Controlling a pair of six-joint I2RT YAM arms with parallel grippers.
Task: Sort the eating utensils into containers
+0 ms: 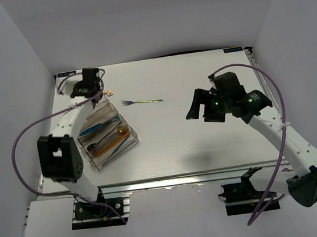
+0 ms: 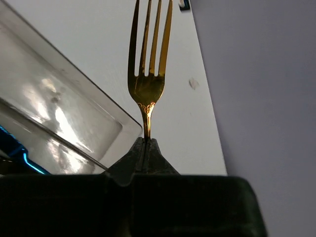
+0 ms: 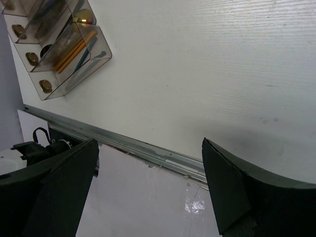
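Note:
My left gripper (image 1: pixel 97 91) is at the back left of the table, just beyond the far end of the clear organiser tray (image 1: pixel 128 146). It is shut on the neck of a gold fork (image 2: pixel 146 84), whose tines point away past the tray's corner (image 2: pixel 116 129). The fork's head shows as a gold spot (image 1: pixel 108 92) in the top view. An iridescent fork (image 1: pixel 142 101) lies flat on the table to the right of the tray. The tray holds blue (image 1: pixel 99 125), gold (image 1: pixel 115 139) and black (image 1: pixel 93 146) utensils. My right gripper (image 1: pixel 201 109) hovers open and empty at mid-right, fingers (image 3: pixel 64 187) spread wide.
White walls close in on the left, back and right; the left gripper is close to the left wall (image 2: pixel 256 74). A metal rail (image 3: pixel 148 150) runs along the table's near edge. Purple cables (image 1: pixel 18 146) loop off both arms.

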